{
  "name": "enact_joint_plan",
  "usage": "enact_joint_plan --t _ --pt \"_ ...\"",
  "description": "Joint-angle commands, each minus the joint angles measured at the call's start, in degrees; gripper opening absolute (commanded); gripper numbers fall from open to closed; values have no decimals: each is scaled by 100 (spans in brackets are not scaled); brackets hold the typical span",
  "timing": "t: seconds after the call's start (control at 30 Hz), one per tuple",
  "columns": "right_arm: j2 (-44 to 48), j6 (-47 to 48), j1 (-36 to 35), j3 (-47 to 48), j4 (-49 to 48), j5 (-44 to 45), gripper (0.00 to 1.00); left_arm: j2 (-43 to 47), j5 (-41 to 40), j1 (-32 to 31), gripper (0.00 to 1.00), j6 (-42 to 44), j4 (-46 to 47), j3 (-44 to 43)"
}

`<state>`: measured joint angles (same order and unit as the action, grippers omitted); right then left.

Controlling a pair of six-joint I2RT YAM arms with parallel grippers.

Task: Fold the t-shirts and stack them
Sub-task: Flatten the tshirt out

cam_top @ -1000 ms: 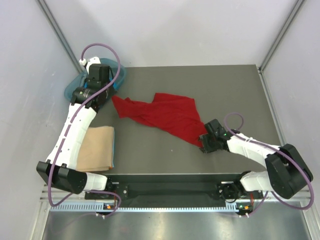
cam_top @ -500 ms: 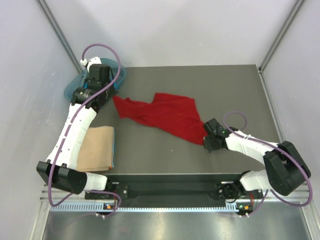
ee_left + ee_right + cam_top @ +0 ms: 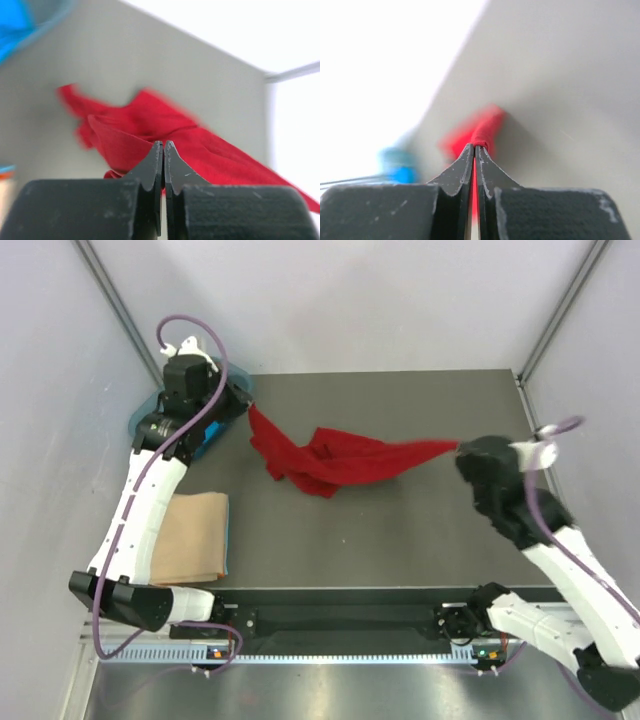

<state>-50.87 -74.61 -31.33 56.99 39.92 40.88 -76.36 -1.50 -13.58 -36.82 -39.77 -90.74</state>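
Note:
The deep red t-shirt (image 3: 340, 462) is stretched into a long band between my two grippers, and its middle sags toward the table. My left gripper (image 3: 248, 408) is shut on its left end, beside the basin; red cloth (image 3: 130, 125) crosses the middle of the view beyond the shut jaws (image 3: 163, 145). My right gripper (image 3: 460, 448) is shut on its right end, and a bunched red tip (image 3: 487, 130) comes out of the pinched jaws (image 3: 475, 146). The tan t-shirt (image 3: 190, 535) lies folded at the near left, with a thin blue edge (image 3: 228, 535) along its right side.
The translucent teal basin (image 3: 143, 418) stands at the far left corner, partly under my left arm, with bright blue cloth (image 3: 207, 435) showing in it. The dark table's (image 3: 400, 530) right edge meets a metal frame post (image 3: 530, 410).
My right gripper closed on the red shirt's near right corner and rose up and to the right. The left gripper lifted its end too. The shirt went from lying spread to hanging stretched.

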Motion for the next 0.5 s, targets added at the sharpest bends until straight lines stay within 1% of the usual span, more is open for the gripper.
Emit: enact_joint_plan --t 0.0,0.03,0.07,0.17,0.33,0.47 --pt "683 2220 48 1286 -125 895 0 437 1123 22 0 -843 1049 -637" --pt "788 2414 40 1706 -108 852 0 490 1247 22 0 -966 1111 -690" --pt "981 2799 39 1901 -107 694 0 542 1361 22 0 -1194 1173 -734" --pt "1394 3188 39 2473 94 325 0 894 1617 14 0 -1503 973 -779" --pt "1984 3111 39 3167 806 -27 0 1684 1407 22 0 -1565 278 -1033" --pt "2125 3022 39 3318 1043 -553 0 1958 1327 22 0 -1609 -57 -1393"
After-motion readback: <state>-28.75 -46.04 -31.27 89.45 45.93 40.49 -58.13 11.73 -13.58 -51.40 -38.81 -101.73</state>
